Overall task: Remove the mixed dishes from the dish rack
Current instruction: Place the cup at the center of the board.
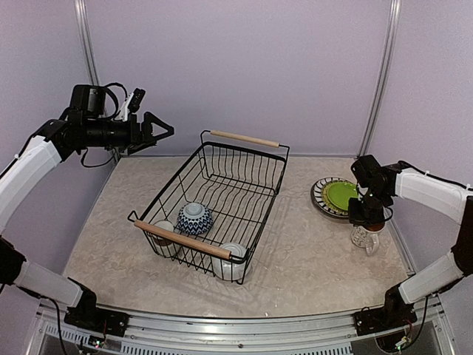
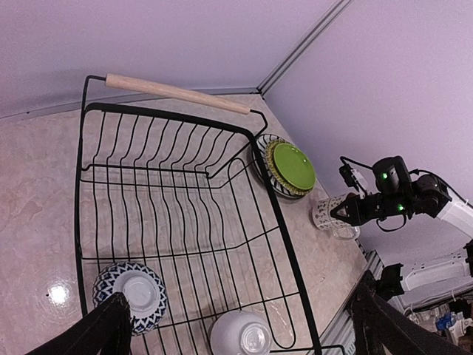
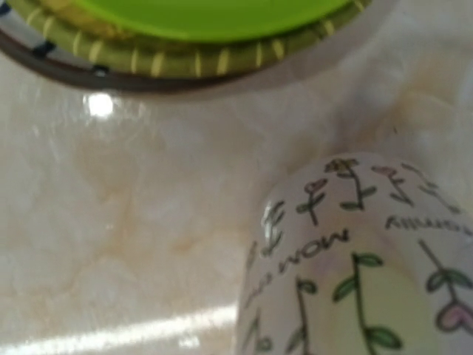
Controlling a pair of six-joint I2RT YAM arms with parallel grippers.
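The black wire dish rack (image 1: 270, 181) stands mid-table. Inside it, a blue-patterned bowl (image 1: 194, 218) lies upside down beside a small mug (image 1: 165, 238) half hidden under the near wooden handle. A white cup (image 1: 230, 261) sits at the near right corner. The striped plate with the lime green plate (image 1: 338, 195) on it rests on the table to the right. My right gripper (image 1: 366, 217) is shut on the rim of a white flowered mug (image 1: 364, 237) standing near the plates; its fingers are out of the right wrist view. My left gripper (image 1: 159, 135) hangs open, high above the rack's left.
In the left wrist view the rack (image 2: 284, 229), the bowl (image 2: 134, 291), the white cup (image 2: 240, 336) and the plates (image 2: 290, 166) lie below. Pale purple walls close the back and sides. The table's right edge runs just past the flowered mug (image 2: 327, 214).
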